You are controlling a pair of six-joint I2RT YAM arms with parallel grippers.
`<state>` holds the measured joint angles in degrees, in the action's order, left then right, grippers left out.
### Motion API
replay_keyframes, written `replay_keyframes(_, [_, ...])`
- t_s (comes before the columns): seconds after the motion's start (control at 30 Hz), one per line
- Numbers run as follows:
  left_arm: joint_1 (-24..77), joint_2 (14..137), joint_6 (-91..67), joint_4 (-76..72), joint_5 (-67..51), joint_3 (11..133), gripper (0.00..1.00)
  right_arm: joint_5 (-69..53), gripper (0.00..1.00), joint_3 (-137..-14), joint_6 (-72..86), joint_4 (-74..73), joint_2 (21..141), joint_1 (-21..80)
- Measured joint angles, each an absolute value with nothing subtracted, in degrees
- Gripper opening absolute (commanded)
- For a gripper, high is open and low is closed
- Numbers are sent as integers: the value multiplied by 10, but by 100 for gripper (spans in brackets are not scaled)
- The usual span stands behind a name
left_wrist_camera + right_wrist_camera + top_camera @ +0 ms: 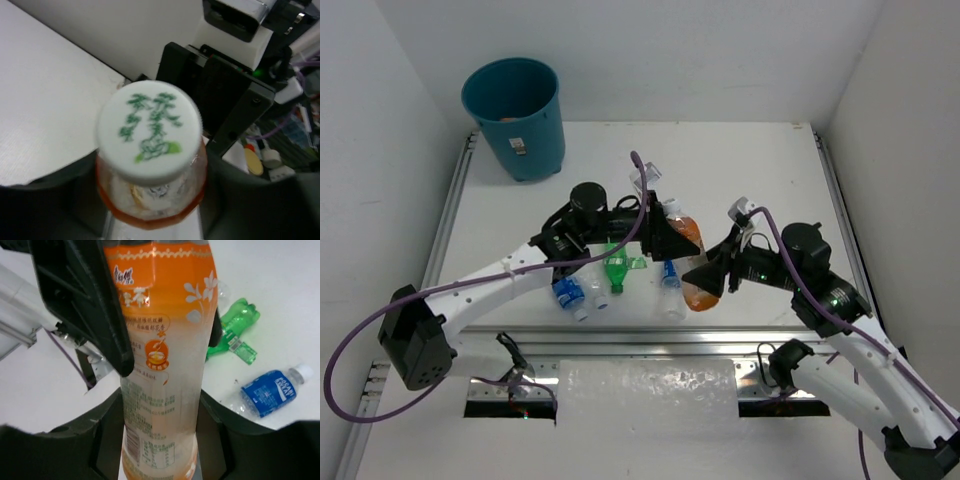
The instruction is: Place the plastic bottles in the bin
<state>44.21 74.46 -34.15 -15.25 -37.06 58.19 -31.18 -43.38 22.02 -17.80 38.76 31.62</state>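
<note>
Right end effector (160,435) holds orange bottle (160,340), left end effector (150,195) is around its top, can't tell if gripping, so release only w/ left firm.

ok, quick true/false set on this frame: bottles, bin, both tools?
1. The right tool grips an orange bottle. True.
2. The green bottle is in the bin. False: it lies on the table.
3. The bin stands at the table's far left corner. True.
4. The orange bottle has no cap. False: a white cap with green print is on it.
5. The left tool hangs over the bin. False: it is mid-table, at the orange bottle's cap end.
</note>
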Motion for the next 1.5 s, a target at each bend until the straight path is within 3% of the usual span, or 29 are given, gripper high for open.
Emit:
replay_keyframes(0.03, [444, 746, -341, -159, -375, 582, 26, -313, 28, -434, 220, -181, 388, 316])
replay_keyframes(0.07, [446, 746, -342, -159, -373, 582, 0, -310, 37, -434, 220, -183, 388, 314])
replay_keyframes(0.1, [446, 747, -343, -161, -371, 583, 0, -309, 64, -435, 220, -182, 387, 312])
replay_keyframes(0.17, [447, 750, -337, -147, -360, 594, 0, -301, 98, -435, 225, -181, 384, 312])
replay_keyframes(0.4, [414, 755, -299, 73, -160, 752, 0, -182, 99, -447, 216, -232, 345, 313])
replay_keyframes(0.63, [168, 789, -282, 181, 55, 958, 3, -1, 99, -495, 230, -331, 340, 313])
replay_keyframes(0.83, [76, 925, -244, 206, 164, 1158, 5, 22, 99, -495, 234, -388, 352, 313])
replay_keyframes(1.0, [-5, 1120, -219, 202, 181, 1363, 19, 23, 99, -499, 233, -429, 349, 313])
replay_keyframes(1.07, [-33, 1169, -216, 189, 177, 1380, 32, 23, 99, -504, 234, -441, 344, 313])
replay_keyframes(1.1, [-47, 1185, -215, 184, 168, 1370, 53, 23, 99, -506, 234, -445, 342, 313])
replay_keyframes(1.17, [-66, 1198, -215, 165, 145, 1333, 71, 21, 99, -507, 234, -447, 337, 313])
replay_keyframes(1.2, [-75, 1201, -215, 161, 131, 1316, 92, 19, 99, -507, 236, -447, 337, 313])
replay_keyframes(1.23, [-82, 1208, -215, 161, 113, 1311, 99, 15, 99, -505, 237, -446, 337, 313])
replay_keyframes(1.5, [-75, 1180, -218, 167, 79, 1329, 100, -39, 99, -438, 306, -371, 436, 313])
